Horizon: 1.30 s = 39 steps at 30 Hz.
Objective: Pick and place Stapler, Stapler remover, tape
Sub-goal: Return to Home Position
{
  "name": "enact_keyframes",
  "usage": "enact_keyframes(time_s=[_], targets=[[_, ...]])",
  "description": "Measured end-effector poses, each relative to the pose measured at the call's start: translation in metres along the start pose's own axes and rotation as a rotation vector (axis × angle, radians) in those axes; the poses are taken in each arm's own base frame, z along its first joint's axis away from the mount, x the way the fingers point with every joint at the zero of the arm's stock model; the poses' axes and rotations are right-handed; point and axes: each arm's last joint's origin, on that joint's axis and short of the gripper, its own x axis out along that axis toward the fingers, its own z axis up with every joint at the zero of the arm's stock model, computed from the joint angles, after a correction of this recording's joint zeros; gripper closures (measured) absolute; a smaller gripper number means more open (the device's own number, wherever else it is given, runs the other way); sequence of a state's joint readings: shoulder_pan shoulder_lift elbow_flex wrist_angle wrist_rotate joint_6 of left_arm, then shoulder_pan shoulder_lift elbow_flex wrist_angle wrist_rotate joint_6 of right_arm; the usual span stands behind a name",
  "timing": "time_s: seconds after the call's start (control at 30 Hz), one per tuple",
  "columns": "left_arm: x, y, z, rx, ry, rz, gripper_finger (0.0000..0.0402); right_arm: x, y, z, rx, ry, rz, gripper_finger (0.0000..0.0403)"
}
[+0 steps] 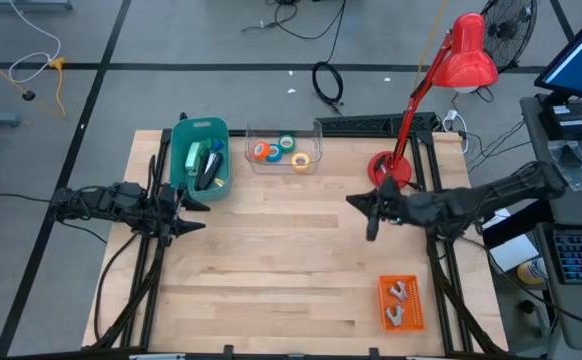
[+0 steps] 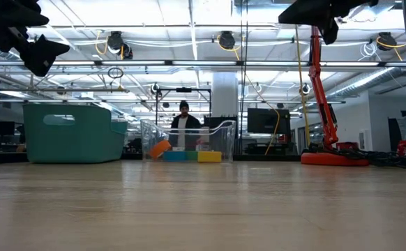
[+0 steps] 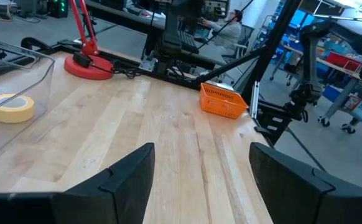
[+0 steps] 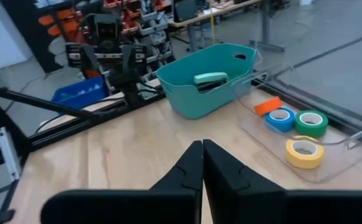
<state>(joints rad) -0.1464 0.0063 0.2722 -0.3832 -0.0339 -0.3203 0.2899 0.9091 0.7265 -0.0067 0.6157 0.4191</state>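
The left hand (image 3: 199, 180) hangs over the left part of the pale wooden bench (image 1: 271, 260), just beside the teal plastic bin (image 1: 201, 130). Its fingers are spread wide and hold nothing. The right hand (image 4: 202, 167) hovers over the right half, near the round base of the red desk lamp (image 1: 389, 168), fingers pressed together with nothing between them. Both are raised off the wood and clear of every container, which suits a rest pose, since the sorting appears to be finished.

Each kind of thing has its own home. The four tape rolls, orange (image 4: 268, 104), blue (image 4: 281, 118), green (image 4: 311, 122) and yellow (image 4: 304, 152), lie in the clear plastic bin (image 1: 316, 140) at the far edge. A green stapler (image 4: 210, 78) lies in the teal plastic bin with other darker items that are too small to name. Two small pale staple removers (image 1: 401, 292) lie in the orange mesh basket (image 1: 383, 300) at the near right corner. Nothing lies loose on the bare wood, so no grasp seems to remain.
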Motion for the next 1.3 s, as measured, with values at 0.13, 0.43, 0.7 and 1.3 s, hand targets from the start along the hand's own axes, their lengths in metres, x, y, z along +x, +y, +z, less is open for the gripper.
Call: enact_keyframes(time_s=[0.13, 0.43, 0.7, 1.3], targets=[[0.0, 0.0, 0.0, 0.001, 0.0, 0.0, 0.0135, -0.009, -0.016, 0.008, -0.01, 0.031, 0.038, 0.0403], [0.0, 0.0, 0.0, 0.0, 0.001, -0.002, 0.0135, -0.032, -0.04, 0.016, -0.02, 0.044, 0.005, 0.0403], [0.0, -0.001, 0.004, 0.047, -0.047, 0.006, 0.0135, -0.051, -0.052, 0.013, -0.012, 0.082, -0.013, 0.0403], [0.0, 0.001, 0.005, 0.084, -0.061, 0.057, 0.0135, -0.057, -0.081, -0.052, 0.159, -0.118, 0.071, 0.0403]])
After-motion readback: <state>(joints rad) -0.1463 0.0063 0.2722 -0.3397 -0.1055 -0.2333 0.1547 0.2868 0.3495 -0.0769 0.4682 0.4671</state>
